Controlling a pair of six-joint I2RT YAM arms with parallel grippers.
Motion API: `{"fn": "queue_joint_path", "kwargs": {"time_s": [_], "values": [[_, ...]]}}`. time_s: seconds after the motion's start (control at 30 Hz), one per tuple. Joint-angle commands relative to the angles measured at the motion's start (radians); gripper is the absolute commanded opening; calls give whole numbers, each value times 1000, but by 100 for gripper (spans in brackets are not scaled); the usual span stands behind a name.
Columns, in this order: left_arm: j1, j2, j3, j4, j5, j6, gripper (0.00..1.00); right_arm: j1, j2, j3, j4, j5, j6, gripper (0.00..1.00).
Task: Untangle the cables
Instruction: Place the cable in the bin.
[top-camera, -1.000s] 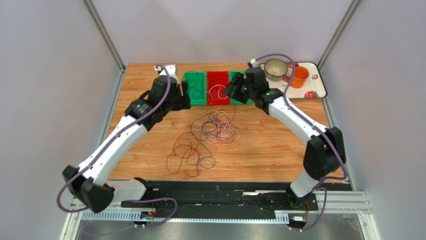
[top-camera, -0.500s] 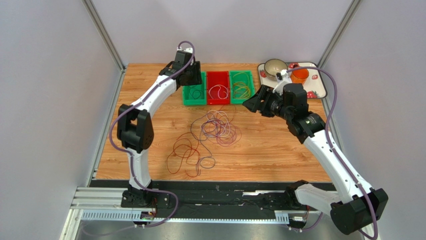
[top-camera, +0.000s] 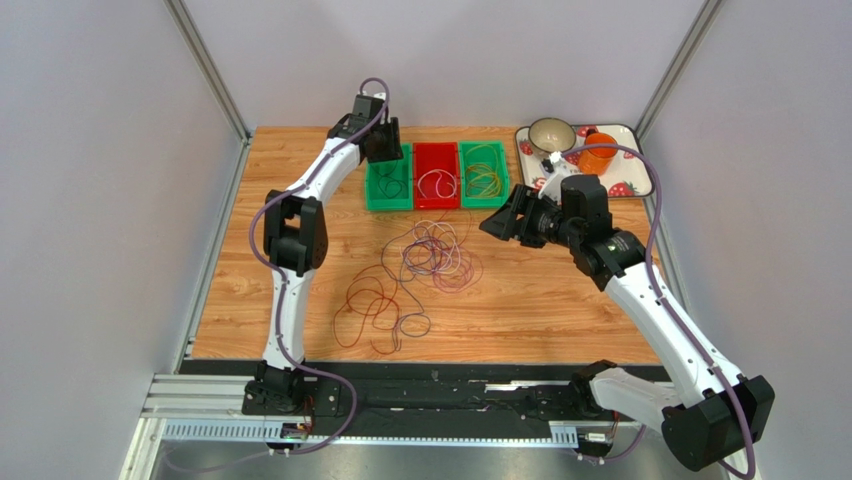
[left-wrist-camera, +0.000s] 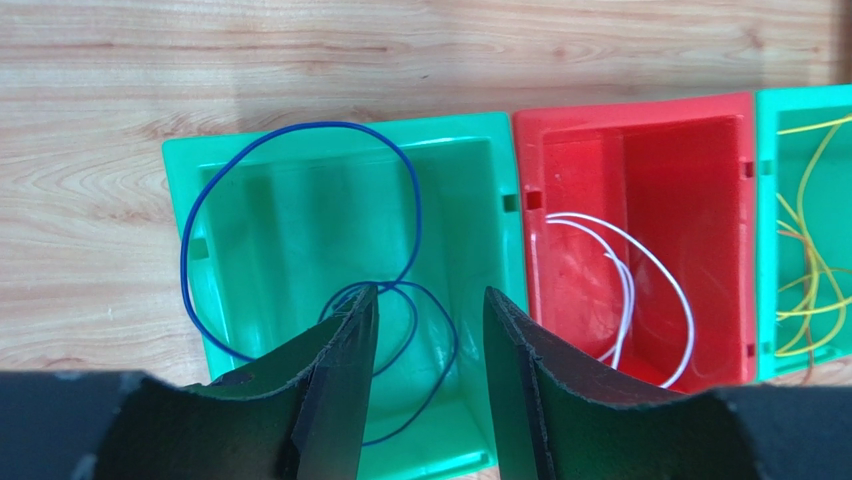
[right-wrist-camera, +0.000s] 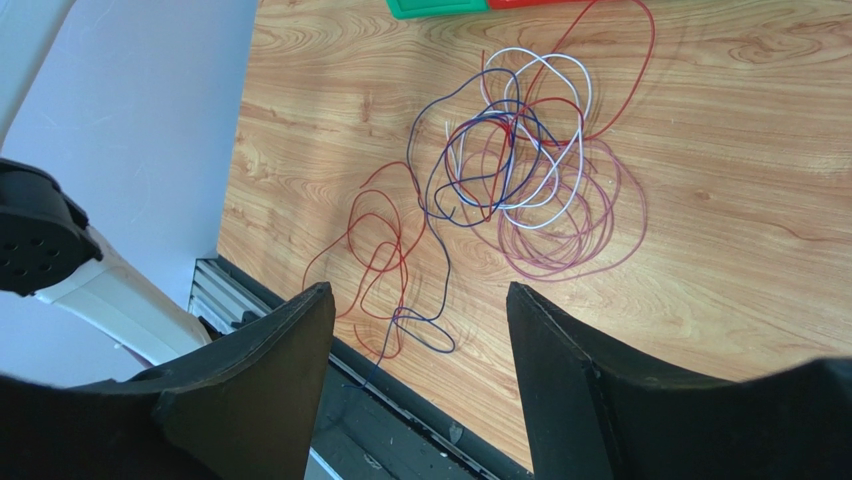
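A tangle of cables (top-camera: 436, 255) in purple, white, blue and red lies mid-table, with red loops (top-camera: 372, 310) trailing toward the near edge. My left gripper (top-camera: 386, 152) hangs open and empty over the left green bin (left-wrist-camera: 455, 150), which holds a blue cable (left-wrist-camera: 320, 123). The red bin (left-wrist-camera: 700, 150) holds a white cable (left-wrist-camera: 628, 285). The right green bin (top-camera: 484, 178) holds yellow and orange cables (left-wrist-camera: 815, 270). My right gripper (top-camera: 500, 222) is open and empty, right of the tangle and above the table. In the right wrist view the tangle (right-wrist-camera: 510, 170) lies beyond its jaws.
A tray (top-camera: 632, 180) with a bowl (top-camera: 551, 135) and an orange cup (top-camera: 598, 155) stands at the back right. A black rail (top-camera: 450, 385) runs along the near edge. Walls close in the table on the left, right and back.
My left arm has swung down and back until its gripper is over the left green bin. My right arm has drawn away from the right green bin, to the right of the tangle.
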Motion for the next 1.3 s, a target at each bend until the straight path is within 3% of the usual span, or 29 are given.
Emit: {"fn": "queue_joint_path", "kwargs": {"time_s": [0.0, 0.33, 0.67, 0.7, 0.77, 0.8, 0.93, 1.1, 1.27], "values": [[7, 33, 88, -10, 34, 23, 52, -2, -8, 18, 12, -40, -13, 68], [12, 122, 139, 2, 58, 25, 50, -4, 21, 16, 15, -63, -12, 68], [15, 160, 187, 4, 52, 31, 26, 1, 25, 37, 11, -75, -10, 68], [15, 160, 187, 2, 52, 33, 16, 1, 25, 38, 11, -73, -9, 68], [15, 162, 187, 1, 54, 33, 10, 2, 27, 38, 11, -75, -9, 67], [15, 160, 187, -4, 55, 34, 0, 2, 25, 36, 11, -75, -7, 68], [15, 119, 161, -27, 63, 25, 0, 7, 27, 34, 14, -75, -2, 67], [15, 4, -49, 56, 109, 7, 0, 15, 24, 34, 24, -72, 11, 67], [13, 5, -102, 68, 190, 42, 0, 31, 22, 37, 26, -67, 17, 67]]}}
